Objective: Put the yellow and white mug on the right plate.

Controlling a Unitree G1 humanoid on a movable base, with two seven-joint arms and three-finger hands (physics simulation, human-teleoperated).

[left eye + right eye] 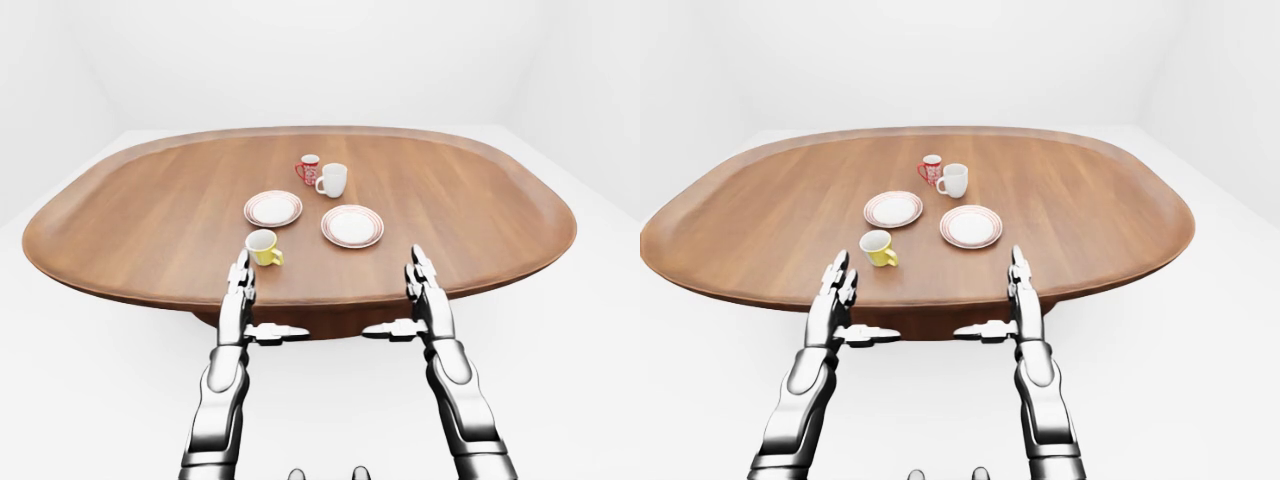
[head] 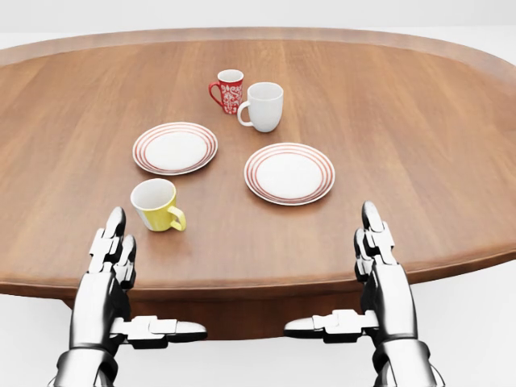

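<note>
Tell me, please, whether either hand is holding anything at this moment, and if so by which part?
Nothing is held. The left hand and right hand are both open at the table's near edge; the yellow and white mug stands untouched.

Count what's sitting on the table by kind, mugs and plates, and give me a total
Mugs: 3 (yellow and white mug, red and white mug, white mug)
Plates: 2 (left plate, right plate)
Total: 5 things on the wooden table
</note>
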